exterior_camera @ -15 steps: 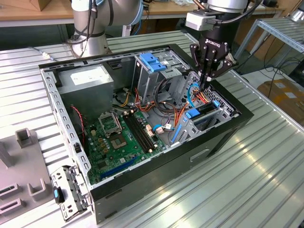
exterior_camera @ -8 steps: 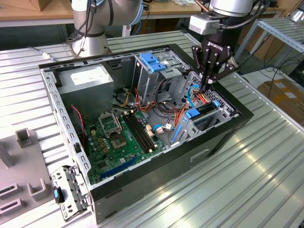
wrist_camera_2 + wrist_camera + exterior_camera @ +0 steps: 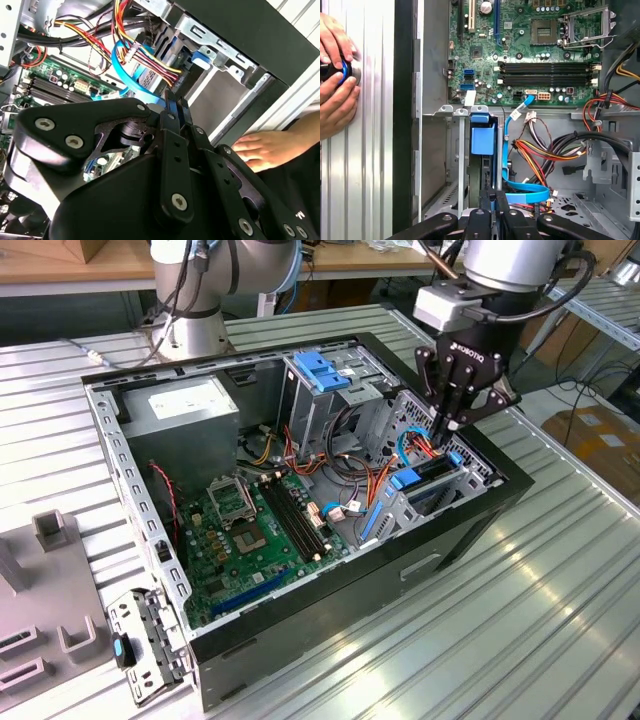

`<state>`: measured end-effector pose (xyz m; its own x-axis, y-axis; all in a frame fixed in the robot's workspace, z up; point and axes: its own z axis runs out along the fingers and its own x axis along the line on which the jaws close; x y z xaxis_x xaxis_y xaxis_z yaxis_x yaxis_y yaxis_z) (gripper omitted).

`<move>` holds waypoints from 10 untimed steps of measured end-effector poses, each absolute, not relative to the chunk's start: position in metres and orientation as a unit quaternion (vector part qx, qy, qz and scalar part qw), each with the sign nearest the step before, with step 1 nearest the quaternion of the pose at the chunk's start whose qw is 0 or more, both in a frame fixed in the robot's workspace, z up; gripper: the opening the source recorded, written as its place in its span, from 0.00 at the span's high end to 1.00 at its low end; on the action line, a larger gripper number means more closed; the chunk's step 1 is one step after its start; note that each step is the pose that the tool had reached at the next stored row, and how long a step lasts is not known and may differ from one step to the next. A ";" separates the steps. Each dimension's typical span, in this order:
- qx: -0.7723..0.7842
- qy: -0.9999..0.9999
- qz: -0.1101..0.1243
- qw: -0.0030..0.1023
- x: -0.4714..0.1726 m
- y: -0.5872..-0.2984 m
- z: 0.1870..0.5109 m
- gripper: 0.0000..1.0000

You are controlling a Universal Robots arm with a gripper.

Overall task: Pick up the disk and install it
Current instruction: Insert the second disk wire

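Disk mostly seated in the bay, pincer shut at its end.
We see the pincer (image 3: 447,426) shut at the end of the disk (image 3: 482,150) standing in the case's drive cage, right-centre of the exterior view; final push looks left.

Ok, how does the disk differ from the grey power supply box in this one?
The disk is slim with blue rails; the power supply box is bulkier, grey with a white sticker. The disk stands on edge in its bay, the hand shut at its end; the box lies flat, untouched. Both sit inside the case.
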<state>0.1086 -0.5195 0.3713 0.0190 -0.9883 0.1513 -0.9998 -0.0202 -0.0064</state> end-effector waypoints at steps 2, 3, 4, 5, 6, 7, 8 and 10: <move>0.713 -0.697 0.053 0.046 0.108 -0.522 0.371 0.84; 0.715 -0.696 0.052 0.043 0.107 -0.524 0.371 0.84; 0.716 -0.695 0.053 0.039 0.107 -0.525 0.371 0.84; 0.716 -0.695 0.053 0.037 0.107 -0.526 0.371 0.84; 0.717 -0.695 0.055 0.034 0.106 -0.526 0.371 0.84; 0.717 -0.694 0.056 0.032 0.106 -0.526 0.370 0.84; 0.717 -0.694 0.057 0.029 0.105 -0.527 0.370 0.84; 0.717 -0.694 0.060 0.023 0.103 -0.528 0.370 0.84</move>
<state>0.1035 -0.5276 0.3700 0.0298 -0.9927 0.1171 -0.9981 -0.0360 -0.0505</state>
